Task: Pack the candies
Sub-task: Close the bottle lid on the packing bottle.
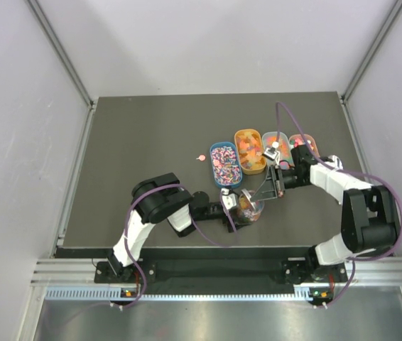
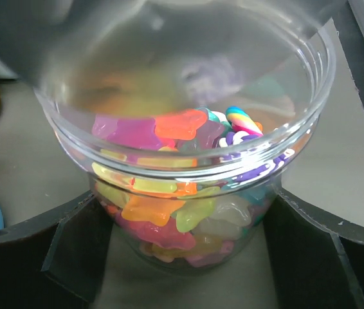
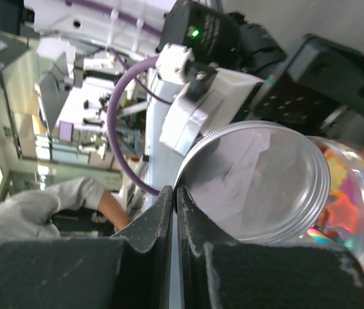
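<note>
The candies (image 2: 175, 212), gummies in pink, orange, yellow and green with a striped swirl on top, fill most of the clear jar (image 2: 188, 168), which stands on the table (image 1: 144, 142) at its near middle edge. More lie in four oval trays at 11 to 2 o'clock of the jar: the blue tray (image 1: 212, 160) nearest, then the orange tray (image 1: 249, 131), the grey tray (image 1: 266, 135) and the red tray (image 1: 306, 136), the last two partly hidden by the right arm's wrist and purple cable. One pink sweet (image 1: 200, 157) lies alone on the table at 10 o'clock of the jar, just left of the blue tray. A silver lid (image 3: 259, 187) hangs tilted over the jar's 11 o'clock side, its face close to the jar's mouth. The right gripper (image 3: 174, 193) pinches the lid's rim, fingers nearly together, the arm bent inward from the right. The left gripper (image 2: 188, 264) reaches from 9 o'clock, low and level, its black fingers (image 2: 72, 257) pressed to either side of the jar's lower wall
</note>
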Motion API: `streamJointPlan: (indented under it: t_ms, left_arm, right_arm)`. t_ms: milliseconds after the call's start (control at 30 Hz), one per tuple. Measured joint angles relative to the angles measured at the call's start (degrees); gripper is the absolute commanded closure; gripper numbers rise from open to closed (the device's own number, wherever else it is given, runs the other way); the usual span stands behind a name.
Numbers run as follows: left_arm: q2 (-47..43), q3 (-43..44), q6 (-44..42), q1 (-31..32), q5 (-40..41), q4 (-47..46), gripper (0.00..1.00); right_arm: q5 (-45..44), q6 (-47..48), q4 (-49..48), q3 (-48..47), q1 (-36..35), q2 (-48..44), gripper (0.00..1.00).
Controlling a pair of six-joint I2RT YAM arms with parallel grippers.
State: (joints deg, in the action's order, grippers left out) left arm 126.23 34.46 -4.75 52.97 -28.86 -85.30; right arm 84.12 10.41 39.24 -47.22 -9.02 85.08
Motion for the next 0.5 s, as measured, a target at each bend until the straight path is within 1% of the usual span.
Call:
streamJointPlan:
  t_ms: [333,400,433,500]
  left_arm:
    - [0.0,0.0,0.1,0.0,0.3,0.0,1.00]
    - [0.0,0.0,0.1,0.0,0.2,0.0,1.00]
    - [0.0,0.0,0.1,0.0,0.3,0.0,1.00]
    - [0.0,0.0,0.1,0.0,0.2,0.0,1.00]
  right_arm:
    - [1.4,0.6,1.5,0.0,4.5,2.7,0.93]
    - [1.3,2.6,4.2,-0.3,5.9,3.0,0.92]
    - [1.1,3.8,5.7,-0.6,6.3,3.3,0.89]
    - [-0.4,9.7,12.4,-2.9,7.3,4.8,0.83]
